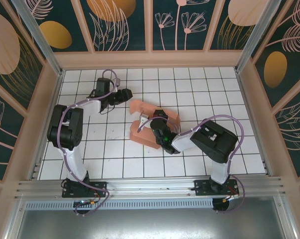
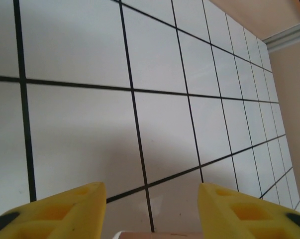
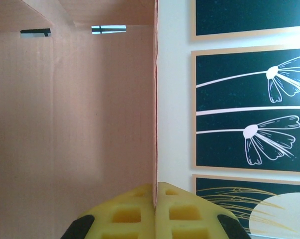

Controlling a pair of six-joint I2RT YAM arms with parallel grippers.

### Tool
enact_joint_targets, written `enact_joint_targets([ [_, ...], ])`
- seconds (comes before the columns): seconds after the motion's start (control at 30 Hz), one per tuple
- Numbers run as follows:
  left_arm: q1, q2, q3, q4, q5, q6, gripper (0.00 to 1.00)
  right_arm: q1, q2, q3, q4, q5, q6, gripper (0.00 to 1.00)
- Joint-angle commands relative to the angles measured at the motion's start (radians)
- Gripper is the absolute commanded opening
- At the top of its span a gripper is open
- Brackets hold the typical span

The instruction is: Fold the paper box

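Right gripper point(image 3: 154, 201) pinches the thin upright edge of a panel point(image 3: 75, 124) of the paper box point(image 1: 139, 132), which sits partly folded, walls raised, in the middle of the tiled table point(image 1: 204, 89). Left gripper point(image 2: 150, 211) hovers just beside the box's far-left flap point(image 1: 135, 105), fingers point(image 2: 65, 209) parted around nothing. Folding looks about midway. The next move probably calls for the left to catch that flap and turn it inward while the right steadies the wall.

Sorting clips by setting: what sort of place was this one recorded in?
Probably a purpose-built robot test enclosure: a white tabletop ruled with a black grid, dark teal wall panels printed with flowers closing it in, and a silver aluminium rail along the near edge.
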Motion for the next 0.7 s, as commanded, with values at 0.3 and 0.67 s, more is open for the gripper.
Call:
enact_joint_targets([
  [0.3,-0.045,-0.013,-0.091,0.055,0.098,0.01,0.49,-0.032,-0.058,0.009,-0.101,-0.029,0.081,0.0],
  [0.67,-0.087,-0.038,-0.186,0.131,0.127,0.033,0.48,-0.039,-0.066,0.015,-0.125,-0.046,0.098,0.0],
])
